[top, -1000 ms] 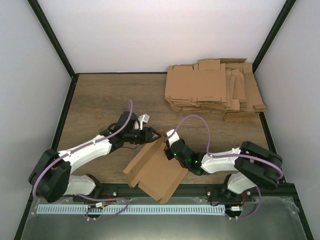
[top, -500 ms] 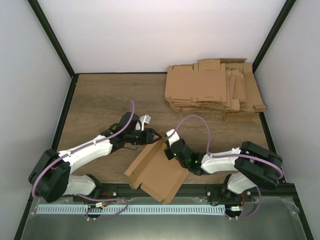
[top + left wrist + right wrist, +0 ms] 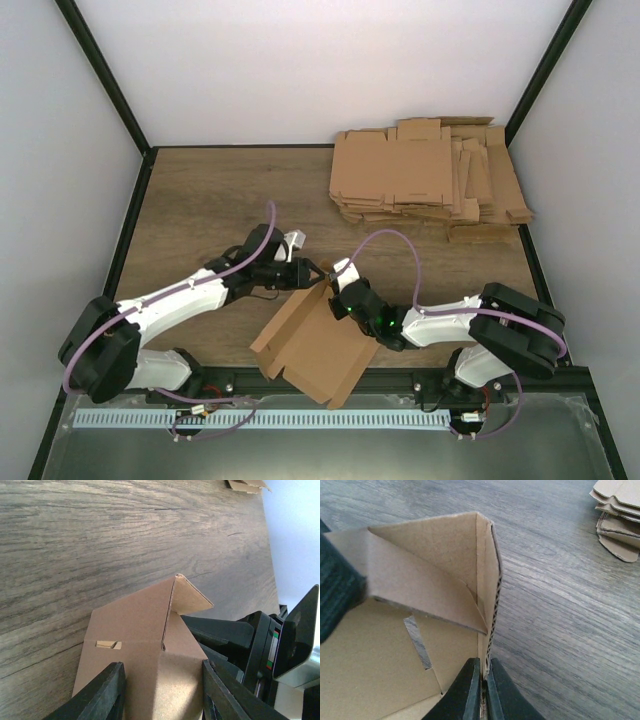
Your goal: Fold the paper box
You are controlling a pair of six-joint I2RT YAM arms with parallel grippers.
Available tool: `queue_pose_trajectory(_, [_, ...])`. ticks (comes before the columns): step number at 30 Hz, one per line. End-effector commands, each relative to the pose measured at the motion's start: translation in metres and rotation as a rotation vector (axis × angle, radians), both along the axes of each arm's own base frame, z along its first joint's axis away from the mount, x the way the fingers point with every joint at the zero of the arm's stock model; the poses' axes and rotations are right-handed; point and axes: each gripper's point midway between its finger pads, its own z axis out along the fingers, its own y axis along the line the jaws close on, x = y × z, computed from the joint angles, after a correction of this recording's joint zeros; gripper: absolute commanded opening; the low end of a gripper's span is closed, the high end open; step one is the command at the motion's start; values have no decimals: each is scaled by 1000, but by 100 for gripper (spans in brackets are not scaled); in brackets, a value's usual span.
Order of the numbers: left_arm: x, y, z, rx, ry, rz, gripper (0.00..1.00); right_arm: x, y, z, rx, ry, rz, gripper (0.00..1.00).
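Judged paper box light, stiff, crease-prone; found right gripper clamping its 12 o'clock wall edge, left gripper parted alongside.

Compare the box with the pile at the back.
The box is one sheet, partly folded with a wall raised; the pile is many flat blanks. The box lies at the near edge, pinched by the right gripper; the pile lies untouched at the far right. Both are brown cardboard.
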Motion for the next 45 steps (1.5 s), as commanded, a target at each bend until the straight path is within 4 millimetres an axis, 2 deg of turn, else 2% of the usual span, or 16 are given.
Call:
queue_pose_trajectory(1, [3, 2, -5, 71, -31, -7, 44, -13, 6, -3, 6, 36, 36, 7])
queue_pose_trajectory(10, [-1, -2, -5, 92, -47, -32, 43, -10, 0, 7, 28, 32, 31, 14])
queue_pose_trajectory(22, [-3, -6, -5, 113, -57, -45, 42, -15, -10, 19, 77, 54, 60, 30])
queue_pose_trajectory(26, [-4, -7, -6, 119, -60, -49, 42, -16, -15, 26, 102, 58, 68, 40])
queue_pose_trajectory(30, [-4, -8, -6, 121, -61, -51, 42, -19, -13, 38, 186, 87, 151, 51])
queue_pose_trajectory(36, [-5, -10, -6, 126, -65, -57, 41, 1, -35, 75, 326, 53, 150, 52])
queue_pose_trajectory(38, [-5, -10, -5, 129, -66, -55, 41, 11, -47, 81, 373, 60, 123, 51])
queue_pose_trajectory(42, [-5, -12, -3, 132, -73, -55, 41, 41, -67, 79, 442, 141, 46, 46])
queue_pose_trajectory(45, [-6, -12, -1, 138, -80, -58, 41, 57, -65, 67, 455, 270, 63, 42])
